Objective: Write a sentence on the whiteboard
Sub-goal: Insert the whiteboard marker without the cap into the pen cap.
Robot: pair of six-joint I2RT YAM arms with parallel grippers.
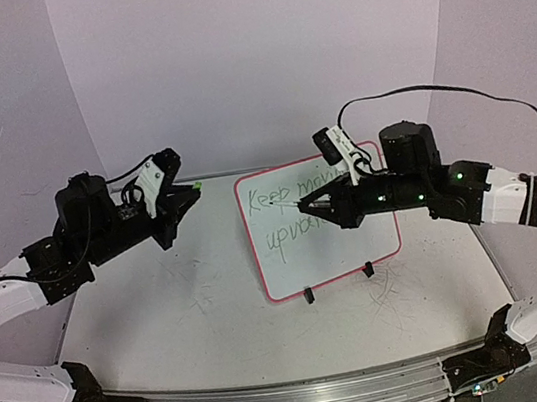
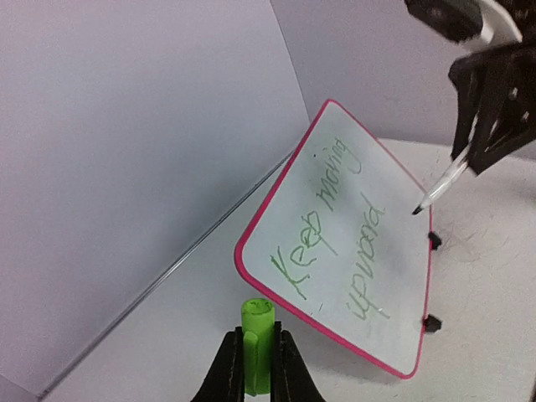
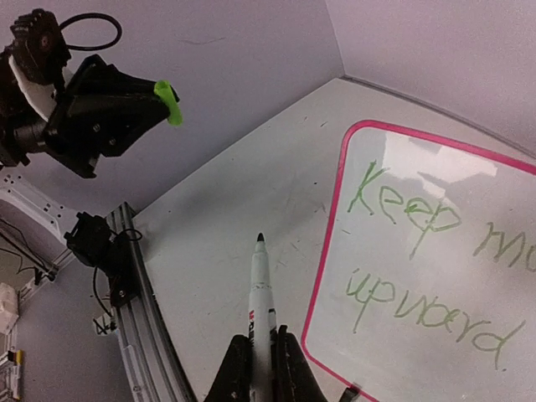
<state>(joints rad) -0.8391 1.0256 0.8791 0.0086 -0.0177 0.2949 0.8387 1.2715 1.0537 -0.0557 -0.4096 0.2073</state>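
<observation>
The whiteboard (image 1: 329, 253) stands tilted on two black feet at the table's middle, pink-framed. The sentence (image 1: 290, 198) in green script reads "Keep moving upward" and also shows in the left wrist view (image 2: 335, 226) and partly in the right wrist view (image 3: 419, 219). My right gripper (image 1: 314, 206) is shut on a white marker (image 3: 260, 289), uncapped, with its dark tip high in the air, well clear of the board. My left gripper (image 1: 185, 199) is to the left of the board, apart from it, shut on the marker's green cap (image 2: 257, 335).
An aluminium rail (image 1: 278, 400) runs along the table's near edge. Purple walls close in the back and sides. A black cable (image 1: 475, 94) loops above the right arm. Faint pen marks are on the tabletop (image 1: 197, 298) left of the board.
</observation>
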